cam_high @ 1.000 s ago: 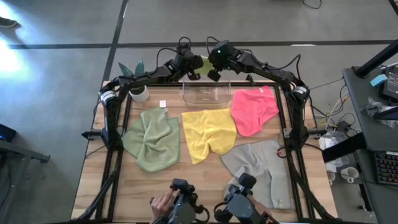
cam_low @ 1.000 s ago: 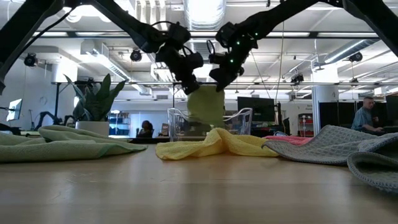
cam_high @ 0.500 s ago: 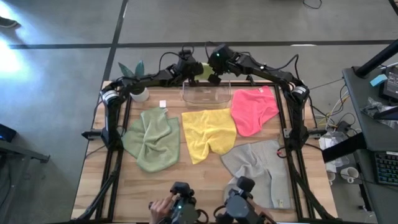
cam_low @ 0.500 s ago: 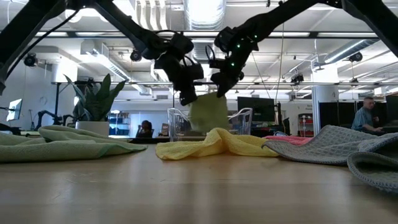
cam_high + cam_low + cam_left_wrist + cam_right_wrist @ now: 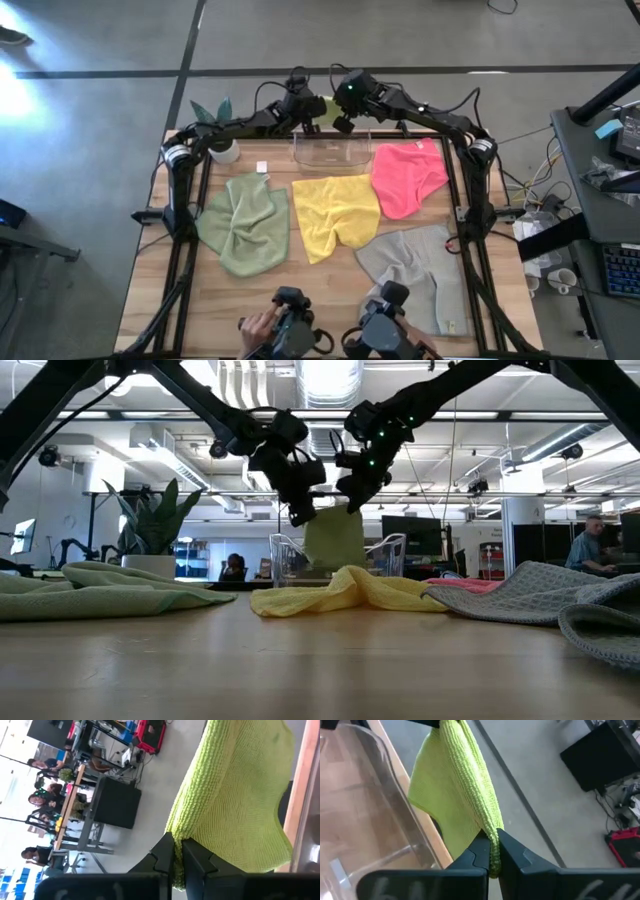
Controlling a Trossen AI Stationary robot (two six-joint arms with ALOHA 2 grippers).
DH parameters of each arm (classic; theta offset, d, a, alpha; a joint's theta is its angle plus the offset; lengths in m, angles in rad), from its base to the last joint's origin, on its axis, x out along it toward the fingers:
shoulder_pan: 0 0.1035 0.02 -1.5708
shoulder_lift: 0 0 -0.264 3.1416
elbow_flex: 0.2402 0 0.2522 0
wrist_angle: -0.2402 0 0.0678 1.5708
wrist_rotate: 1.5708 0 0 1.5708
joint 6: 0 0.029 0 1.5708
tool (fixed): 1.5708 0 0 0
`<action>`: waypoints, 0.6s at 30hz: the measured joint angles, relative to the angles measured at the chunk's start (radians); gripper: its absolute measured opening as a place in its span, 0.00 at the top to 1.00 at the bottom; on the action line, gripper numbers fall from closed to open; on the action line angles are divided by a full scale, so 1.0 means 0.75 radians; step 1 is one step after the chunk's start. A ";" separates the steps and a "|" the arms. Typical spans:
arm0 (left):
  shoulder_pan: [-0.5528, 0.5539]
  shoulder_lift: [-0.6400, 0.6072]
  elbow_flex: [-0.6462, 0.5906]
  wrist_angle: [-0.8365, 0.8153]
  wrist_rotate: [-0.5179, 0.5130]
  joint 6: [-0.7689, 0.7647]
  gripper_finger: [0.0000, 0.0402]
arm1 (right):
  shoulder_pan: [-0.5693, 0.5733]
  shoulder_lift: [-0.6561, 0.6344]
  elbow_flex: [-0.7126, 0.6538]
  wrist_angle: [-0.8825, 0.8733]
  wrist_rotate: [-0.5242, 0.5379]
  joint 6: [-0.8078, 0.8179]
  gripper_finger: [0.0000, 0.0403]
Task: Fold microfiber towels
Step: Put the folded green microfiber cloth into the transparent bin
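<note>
A lime green towel (image 5: 335,538) hangs between my two grippers beyond the table's far edge, behind the clear bin (image 5: 331,150). My left gripper (image 5: 298,512) and my right gripper (image 5: 352,498) are each shut on one upper end of it. Both wrist views show this towel (image 5: 235,795) (image 5: 450,785) close up. A sage green towel (image 5: 245,222), a yellow towel (image 5: 335,213), a pink towel (image 5: 406,175) and a grey towel (image 5: 415,268) lie crumpled on the wooden table. My left gripper pinches an upper edge of the lime towel (image 5: 185,832) between its two fingers, slanting down from the table's left. The cloth hangs below, clear of the table. My right gripper pinches a bunched fold at the towel's other upper end (image 5: 492,831) between its two fingers, slanting down from the right. The towel hangs slack below the fingers.
A potted plant (image 5: 218,130) stands at the table's far left corner. A small white piece (image 5: 261,167) lies next to the sage towel. A person's hands (image 5: 262,325) work handles at the near edge. People and desks show in the room behind.
My left gripper has sunk a little, and the lime towel hangs slightly lower behind the bin than before. Both grippers have stayed shut on it.
</note>
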 joint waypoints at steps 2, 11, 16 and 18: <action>0.007 0.000 -0.012 -0.002 0.003 -0.003 0.98 | 0.001 0.003 -0.005 -0.007 -0.022 0.014 0.98; -0.074 -0.015 0.001 -0.147 -0.035 -0.009 0.98 | 0.017 -0.003 -0.006 -0.163 -0.118 0.054 0.98; -0.150 -0.041 0.001 -0.356 -0.033 -0.070 0.98 | 0.030 -0.012 -0.006 -0.307 -0.206 0.072 0.98; -0.169 -0.050 0.001 -0.432 -0.027 -0.101 0.98 | 0.040 -0.013 -0.006 -0.355 -0.262 0.072 0.98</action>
